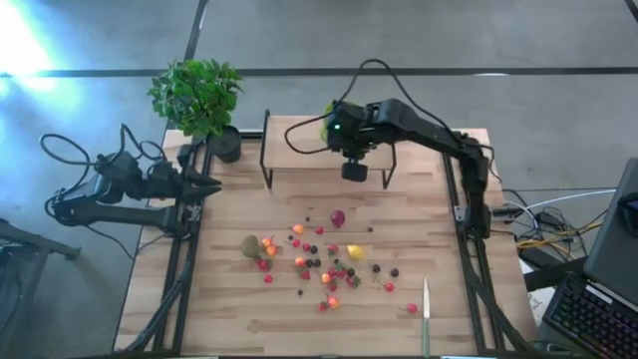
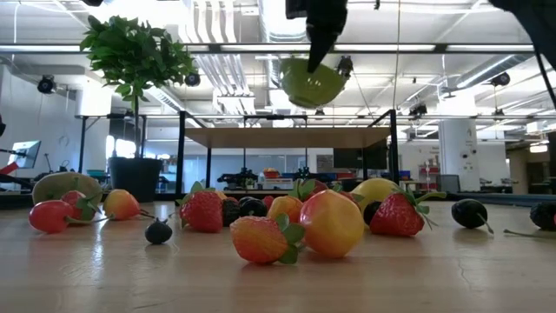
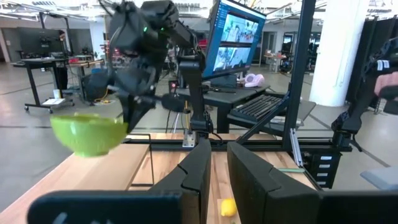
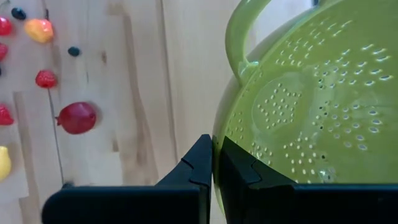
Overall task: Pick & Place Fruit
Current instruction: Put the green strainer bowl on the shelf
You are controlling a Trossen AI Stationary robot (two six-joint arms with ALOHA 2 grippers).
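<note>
One kiwi [image 1: 250, 245], one green colander [image 4: 311, 106], one knife [image 1: 426, 311], one potted plant [image 1: 199, 100], two arms. Small fruits [image 1: 329, 261] scattered at table centre: too many to count surely.

In the high view the right arm hides most of the green bowl [image 1: 326, 124]; the small fruit [image 1: 321, 261] blur into dots; the knife [image 1: 426, 317] runs off frame.
</note>
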